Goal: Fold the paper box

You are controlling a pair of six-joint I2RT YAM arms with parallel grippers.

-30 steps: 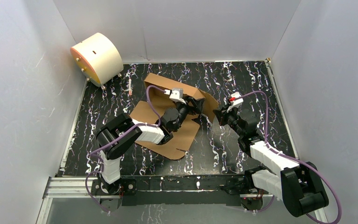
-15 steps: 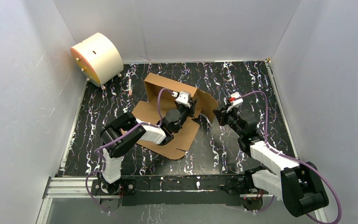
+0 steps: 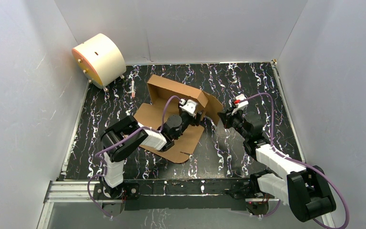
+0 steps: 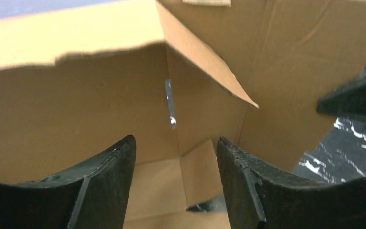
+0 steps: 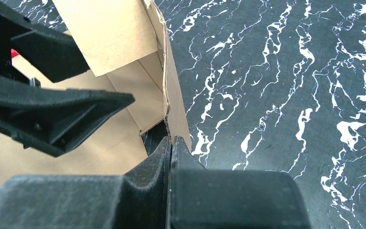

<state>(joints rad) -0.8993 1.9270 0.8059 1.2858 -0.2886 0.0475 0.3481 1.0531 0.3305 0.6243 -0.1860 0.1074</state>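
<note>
Right gripper [image 5: 171,142] clamped on edge of paper box [image 3: 170,88] side flap. Left gripper [image 4: 176,143] jaws apart, empty, facing inner box corner. Box on bench [image 3: 248,81].

Cream drum [image 3: 100,58], orange-faced, on its side in the far-left corner; black white-veined tabletop [image 3: 252,81] beneath

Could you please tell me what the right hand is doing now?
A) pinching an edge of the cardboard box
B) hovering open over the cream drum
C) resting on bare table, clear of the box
A: the right wrist view shows the right hand shut on the thin edge of a flap of the paper box.
</note>
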